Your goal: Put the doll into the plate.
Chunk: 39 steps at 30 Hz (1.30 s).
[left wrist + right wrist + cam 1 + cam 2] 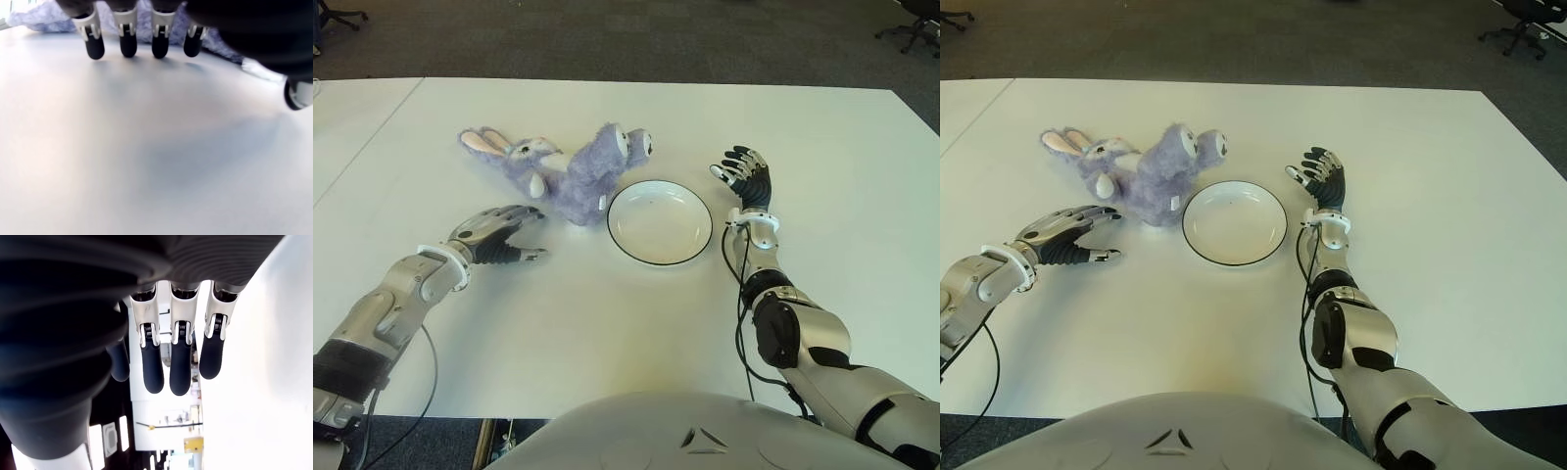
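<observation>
In the eye views, the fluffy purple plush rabbit doll [570, 174] lies on the white counter [607, 323], just beside the left rim of the round white plate with a thin dark edge [660, 222]; whether it touches the rim I cannot tell. The plate holds nothing, so the task is not yet done. The left robot hand [502, 235] is low over the counter, near the doll on its near-left side, with fingers loosely extended and holding nothing. The right robot hand [744, 176] shows just to the right of the plate, fingers spread and pointing away, also without any load.

In the left wrist view, four dark fingertips [128, 44] hang relaxed above the bare counter, and the purple fur of the doll [142, 12] shows just beyond them, not touched.

In the right wrist view, the fingers [180, 362] are stretched out straight and nothing is between them.

By my judgement, the whole work remains: reaching the doll, grasping it, lifting it and setting it into the plate.
</observation>
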Each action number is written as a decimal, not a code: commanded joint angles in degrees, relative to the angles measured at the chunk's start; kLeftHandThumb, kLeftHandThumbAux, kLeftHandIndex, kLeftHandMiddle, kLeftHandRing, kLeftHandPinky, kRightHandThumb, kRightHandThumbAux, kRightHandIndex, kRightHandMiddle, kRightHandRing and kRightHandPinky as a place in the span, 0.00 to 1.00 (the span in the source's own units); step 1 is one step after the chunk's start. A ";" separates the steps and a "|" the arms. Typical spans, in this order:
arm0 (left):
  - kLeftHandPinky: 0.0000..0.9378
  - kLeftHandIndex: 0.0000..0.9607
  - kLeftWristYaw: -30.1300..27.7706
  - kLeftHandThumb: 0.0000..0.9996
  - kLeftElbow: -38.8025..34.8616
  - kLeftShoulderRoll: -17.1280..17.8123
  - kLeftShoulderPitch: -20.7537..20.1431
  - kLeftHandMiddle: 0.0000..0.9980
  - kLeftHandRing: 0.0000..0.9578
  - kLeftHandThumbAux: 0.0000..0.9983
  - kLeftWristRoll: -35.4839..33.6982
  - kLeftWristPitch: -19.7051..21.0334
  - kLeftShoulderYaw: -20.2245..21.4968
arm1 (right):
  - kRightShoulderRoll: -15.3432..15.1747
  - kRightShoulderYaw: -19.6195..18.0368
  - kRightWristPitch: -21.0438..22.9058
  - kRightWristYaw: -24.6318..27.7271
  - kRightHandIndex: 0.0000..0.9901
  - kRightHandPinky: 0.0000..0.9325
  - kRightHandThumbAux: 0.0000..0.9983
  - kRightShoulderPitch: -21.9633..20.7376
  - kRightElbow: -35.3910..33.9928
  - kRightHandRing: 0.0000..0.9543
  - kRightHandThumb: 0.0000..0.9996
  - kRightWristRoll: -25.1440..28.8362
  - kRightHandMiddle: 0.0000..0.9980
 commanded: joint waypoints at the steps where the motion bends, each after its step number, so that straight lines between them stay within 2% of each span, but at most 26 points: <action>1: 0.00 0.00 -6.67 0.21 -0.21 0.54 2.74 0.00 0.00 0.23 -1.51 -1.34 -1.13 | 4.75 -1.49 7.13 -0.16 0.29 0.35 0.87 15.47 8.51 0.35 0.05 2.62 0.34; 9: 0.00 0.00 -8.46 0.25 -2.07 0.92 3.79 0.00 0.00 0.26 -2.74 -1.49 0.44 | 4.75 -1.30 7.02 -0.07 0.29 0.37 0.87 15.62 8.47 0.36 0.06 2.49 0.34; 13: 0.00 0.00 -10.11 0.27 -4.51 2.66 5.89 0.00 0.00 0.27 -5.37 -2.16 3.19 | 4.72 -1.53 7.13 0.12 0.29 0.37 0.87 15.56 8.42 0.36 0.07 2.79 0.34; 25: 0.00 0.00 -11.20 0.28 -4.53 2.19 6.09 0.00 0.00 0.27 -5.38 -2.44 4.18 | 4.81 -1.36 6.92 0.09 0.30 0.37 0.86 15.48 8.50 0.36 0.06 2.58 0.34; 26: 0.00 0.00 -7.44 0.28 -4.81 2.07 8.23 0.00 0.00 0.27 -4.06 0.27 8.41 | 4.81 -1.35 6.93 0.08 0.30 0.37 0.85 15.43 8.50 0.36 0.06 2.57 0.34; 27: 0.00 0.00 -0.88 0.33 -4.41 0.98 10.64 0.00 0.00 0.22 -1.66 5.42 15.77 | 4.82 -1.33 6.93 0.05 0.30 0.37 0.85 15.39 8.51 0.37 0.08 2.54 0.34; 28: 0.00 0.00 3.76 0.41 -4.15 0.11 12.35 0.00 0.00 0.12 0.11 9.09 21.11 | 4.82 -1.31 6.93 0.02 0.30 0.37 0.85 15.37 8.51 0.36 0.08 2.52 0.34; 29: 0.00 0.00 6.17 0.42 -3.63 -0.47 12.68 0.00 0.00 0.11 1.25 12.08 23.86 | 4.79 -1.15 6.90 -0.19 0.30 0.37 0.85 15.40 8.50 0.36 0.08 2.35 0.34; 31: 0.00 0.00 6.62 0.43 -3.32 -0.98 12.20 0.00 0.00 0.09 1.97 13.94 24.56 | 4.75 -0.95 6.88 -0.43 0.30 0.35 0.85 15.43 8.49 0.36 0.08 2.15 0.34; 39: 0.00 0.00 2.45 0.44 -3.83 -1.67 10.10 0.00 0.00 0.09 3.57 22.74 23.85 | 4.61 -0.79 7.41 -1.15 0.29 0.35 0.86 15.28 8.55 0.36 0.07 1.94 0.34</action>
